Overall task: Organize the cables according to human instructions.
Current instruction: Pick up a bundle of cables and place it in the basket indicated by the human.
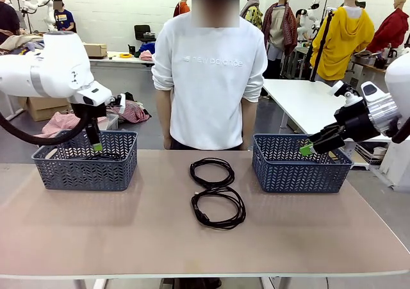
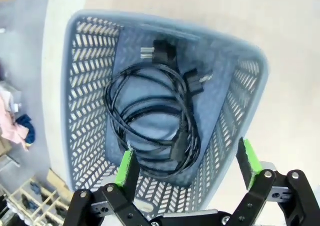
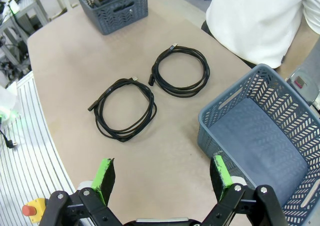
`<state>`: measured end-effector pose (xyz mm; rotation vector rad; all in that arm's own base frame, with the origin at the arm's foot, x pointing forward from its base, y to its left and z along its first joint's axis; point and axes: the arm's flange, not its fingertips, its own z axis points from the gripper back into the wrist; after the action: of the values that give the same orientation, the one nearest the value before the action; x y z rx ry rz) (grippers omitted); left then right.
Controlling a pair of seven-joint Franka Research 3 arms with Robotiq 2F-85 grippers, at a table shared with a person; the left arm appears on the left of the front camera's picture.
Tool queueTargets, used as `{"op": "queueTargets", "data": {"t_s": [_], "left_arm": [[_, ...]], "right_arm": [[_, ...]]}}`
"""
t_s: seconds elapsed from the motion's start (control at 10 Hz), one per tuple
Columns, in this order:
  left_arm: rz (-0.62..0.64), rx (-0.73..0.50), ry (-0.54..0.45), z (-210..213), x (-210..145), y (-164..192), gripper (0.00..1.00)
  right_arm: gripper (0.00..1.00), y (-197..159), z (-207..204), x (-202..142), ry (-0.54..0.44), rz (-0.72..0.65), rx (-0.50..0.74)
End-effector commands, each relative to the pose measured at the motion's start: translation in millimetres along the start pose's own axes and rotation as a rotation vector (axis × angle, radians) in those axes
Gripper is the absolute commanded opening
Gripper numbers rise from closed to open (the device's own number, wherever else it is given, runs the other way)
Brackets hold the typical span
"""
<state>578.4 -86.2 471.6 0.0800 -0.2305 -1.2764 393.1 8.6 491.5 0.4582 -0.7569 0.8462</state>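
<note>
Tabletop (image 1: 128, 238) centre holds two coiled cables (image 1: 212, 160), close together between two baskets. Two more coiled cables lie in the left-frame basket (image 1: 83, 173).

Risk: pinching a single strand may unwind a coil or drag its neighbour.

Left gripper (image 1: 96, 147) hangs open, fingers down, over that basket. Right gripper (image 1: 306, 150) hovers open, angled down-left, above the right-frame basket (image 1: 298, 173).

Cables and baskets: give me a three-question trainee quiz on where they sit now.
1. True or false: the right basket holds a cable.
2. How many cable coils lie on the table between the baskets?
3. The left gripper is: A) open above the left basket; B) shut on a cable; C) resting on the table.
Key: 1 false; 2 two; 3 A.
</note>
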Motion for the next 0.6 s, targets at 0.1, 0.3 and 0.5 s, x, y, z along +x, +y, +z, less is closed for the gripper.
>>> {"op": "queueTargets", "data": {"t_s": [0.1,0.3,0.5], "left_arm": [[0.004,-0.021,-0.118,17.9,23.5,-51.8,1.00],[-0.005,-0.043,-0.182,22.5,33.4,-85.0,1.00],[-0.015,-0.050,-0.244,23.1,42.4,-120.2,1.00]], "right_arm": [[1.00,-3.2,-1.5,0.8,-0.033,0.018,0.013],[1.00,-3.2,-1.5,0.8,-0.033,0.018,0.013],[1.00,-3.2,-1.5,0.8,-0.033,0.018,0.013]]}}
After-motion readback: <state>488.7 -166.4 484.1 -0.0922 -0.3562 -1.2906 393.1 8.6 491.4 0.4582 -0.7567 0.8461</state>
